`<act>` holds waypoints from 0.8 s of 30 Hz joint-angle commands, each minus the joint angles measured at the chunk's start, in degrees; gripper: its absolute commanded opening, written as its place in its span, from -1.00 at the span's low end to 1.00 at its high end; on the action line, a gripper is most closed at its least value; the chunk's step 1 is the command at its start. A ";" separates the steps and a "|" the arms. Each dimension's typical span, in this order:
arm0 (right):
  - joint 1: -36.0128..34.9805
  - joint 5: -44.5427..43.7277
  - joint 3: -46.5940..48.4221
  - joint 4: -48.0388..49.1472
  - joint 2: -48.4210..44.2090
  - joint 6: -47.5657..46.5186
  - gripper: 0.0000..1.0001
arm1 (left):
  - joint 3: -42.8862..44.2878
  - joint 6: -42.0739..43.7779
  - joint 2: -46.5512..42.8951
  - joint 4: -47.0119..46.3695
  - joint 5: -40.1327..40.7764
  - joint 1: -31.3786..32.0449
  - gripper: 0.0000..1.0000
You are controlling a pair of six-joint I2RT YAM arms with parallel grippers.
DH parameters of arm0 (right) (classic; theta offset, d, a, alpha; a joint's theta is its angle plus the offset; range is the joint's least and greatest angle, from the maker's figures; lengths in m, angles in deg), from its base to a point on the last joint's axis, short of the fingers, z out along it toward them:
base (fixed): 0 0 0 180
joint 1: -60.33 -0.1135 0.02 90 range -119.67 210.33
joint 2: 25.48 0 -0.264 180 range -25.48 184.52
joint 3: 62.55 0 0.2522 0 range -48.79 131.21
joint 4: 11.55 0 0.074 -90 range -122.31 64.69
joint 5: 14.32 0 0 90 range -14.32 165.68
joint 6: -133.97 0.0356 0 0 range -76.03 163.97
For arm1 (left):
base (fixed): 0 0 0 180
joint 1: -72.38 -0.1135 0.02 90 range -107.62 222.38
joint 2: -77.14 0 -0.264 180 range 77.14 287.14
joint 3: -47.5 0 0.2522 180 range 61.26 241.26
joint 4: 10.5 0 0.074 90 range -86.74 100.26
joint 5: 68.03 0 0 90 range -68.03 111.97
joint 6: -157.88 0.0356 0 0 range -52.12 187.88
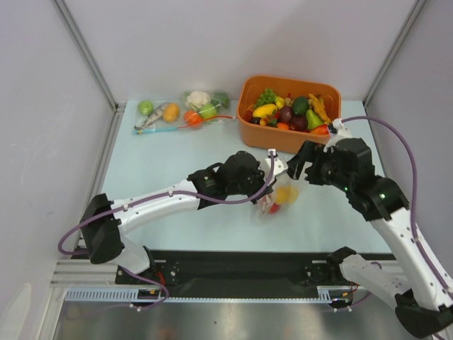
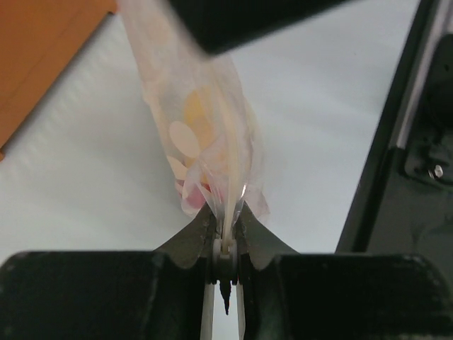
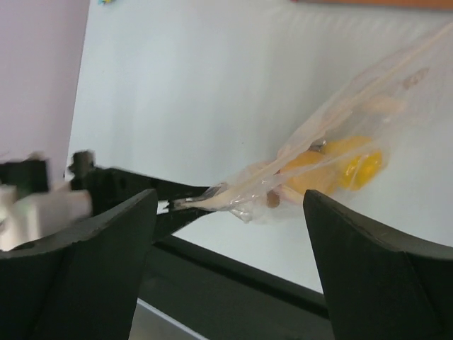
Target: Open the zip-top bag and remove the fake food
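Observation:
The zip-top bag (image 1: 282, 195) hangs above the table's middle, clear and crinkled. Inside it show the fake food: a yellow fruit (image 1: 284, 193) and a red one (image 1: 274, 207). My left gripper (image 1: 272, 170) is shut on the bag's upper edge; in the left wrist view the jaws pinch the plastic (image 2: 226, 225), and the bag (image 2: 205, 127) stretches away from them. My right gripper (image 1: 299, 167) stands open just right of the bag, holding nothing. In the right wrist view its fingers (image 3: 106, 241) flank the bag (image 3: 333, 152) without touching it, and the yellow fruit (image 3: 343, 161) shows through.
An orange bin (image 1: 244, 131) full of toy fruit and vegetables stands right behind the grippers. Two other clear bags (image 1: 159, 113) (image 1: 205, 106) with toy food lie at the back left. A black rail (image 1: 233, 265) runs along the near table edge.

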 commanded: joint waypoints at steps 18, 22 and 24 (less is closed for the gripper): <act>-3.07 23.35 1.07 -4.95 -5.66 -37.13 0.85 | 0.54 16.67 -11.00 12.50 -24.67 -3.66 -0.99; -6.32 26.17 -1.75 -0.02 -4.71 -37.74 0.85 | 0.01 17.55 -11.26 14.16 -24.58 -3.84 -0.99; -9.04 25.21 -3.86 1.65 -4.44 -38.71 0.84 | -0.51 17.46 -11.53 13.82 -25.90 -3.84 -0.99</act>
